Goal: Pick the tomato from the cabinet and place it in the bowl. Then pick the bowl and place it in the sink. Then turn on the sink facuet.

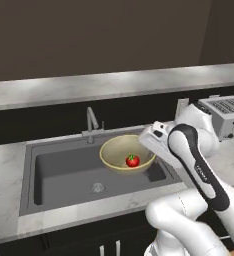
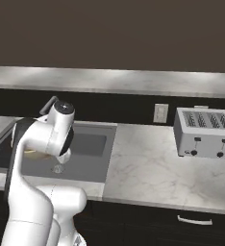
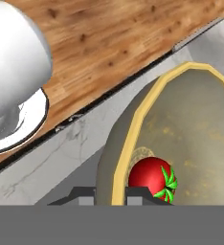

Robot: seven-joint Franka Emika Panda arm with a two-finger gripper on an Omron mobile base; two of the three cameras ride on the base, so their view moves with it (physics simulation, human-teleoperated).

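Over the sink (image 1: 64,172), whose faucet (image 1: 91,122) rises at its back rim, the bowl (image 1: 121,150) hangs above the right half of the basin with the tomato (image 1: 133,160) lying inside it. In the hand view the gripper (image 3: 110,194) is pinched on the bowl's yellow rim, one finger on either side of the wall. Farther right on the counter (image 1: 224,160) stands a toaster (image 1: 226,115).
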